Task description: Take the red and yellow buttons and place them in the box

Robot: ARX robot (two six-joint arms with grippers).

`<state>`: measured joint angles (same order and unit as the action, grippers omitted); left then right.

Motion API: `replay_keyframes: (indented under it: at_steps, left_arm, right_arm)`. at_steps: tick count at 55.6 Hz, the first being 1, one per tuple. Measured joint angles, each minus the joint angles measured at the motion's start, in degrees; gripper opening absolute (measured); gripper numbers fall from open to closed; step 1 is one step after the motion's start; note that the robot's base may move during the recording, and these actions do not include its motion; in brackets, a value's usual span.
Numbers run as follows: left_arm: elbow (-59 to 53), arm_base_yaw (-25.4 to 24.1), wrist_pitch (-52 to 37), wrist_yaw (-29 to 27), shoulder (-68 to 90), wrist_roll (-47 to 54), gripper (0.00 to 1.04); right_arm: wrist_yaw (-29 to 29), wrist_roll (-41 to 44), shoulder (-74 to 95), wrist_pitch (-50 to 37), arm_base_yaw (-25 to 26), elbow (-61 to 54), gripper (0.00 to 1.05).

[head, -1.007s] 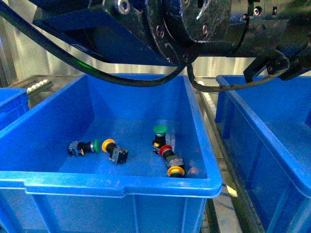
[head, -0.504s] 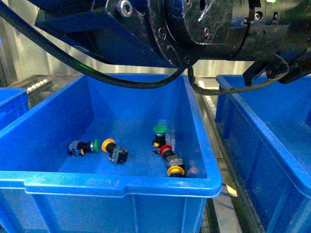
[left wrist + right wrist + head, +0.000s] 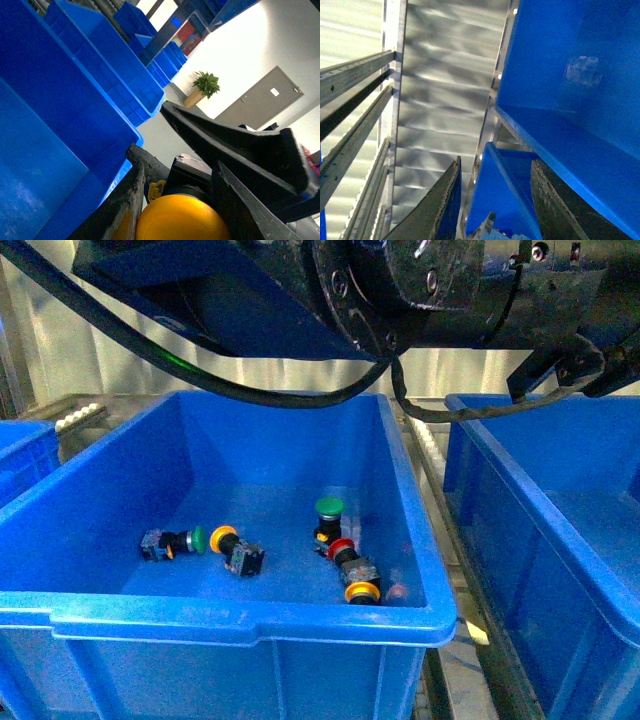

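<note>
In the left wrist view my left gripper (image 3: 177,212) is shut on a yellow button (image 3: 181,222); its round yellow cap sits between the two black fingers (image 3: 131,200), with its black body behind. In the front view a blue bin (image 3: 250,620) holds a yellow button (image 3: 225,539) on a black body at centre left, a red button (image 3: 341,548), and another yellow button (image 3: 361,592) near the right wall. My right gripper (image 3: 495,210) holds a blue-capped button, with blue bin walls beyond it. The arms' black bodies (image 3: 400,290) fill the top of the front view.
Two green-capped buttons lie in the same bin, one on its side (image 3: 197,540) and one upright (image 3: 329,507). A second blue bin (image 3: 560,530) stands to the right across a metal-railed gap. Another bin's corner (image 3: 25,455) shows at left. Stacked blue bins (image 3: 100,65) fill the left part of the left wrist view.
The arm bodies at the top of the front view have shifted slightly up and to the right. The buttons in the bin have not moved.
</note>
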<state>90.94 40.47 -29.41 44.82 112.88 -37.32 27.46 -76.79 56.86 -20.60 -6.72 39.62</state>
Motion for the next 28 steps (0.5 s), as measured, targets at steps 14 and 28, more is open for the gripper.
replay_keyframes:
  at_steps: [14,28]
  left_arm:
    - [0.09,0.07,1.03,0.24,0.0,0.74,0.33]
    - [0.13,0.09,1.05,-0.31,0.0,1.14,0.33]
  right_arm:
    - [0.04,-0.85,-0.02,-0.02,0.15,0.0,0.33]
    - [-0.26,-1.33,0.0,-0.39,0.52,-0.35,0.33]
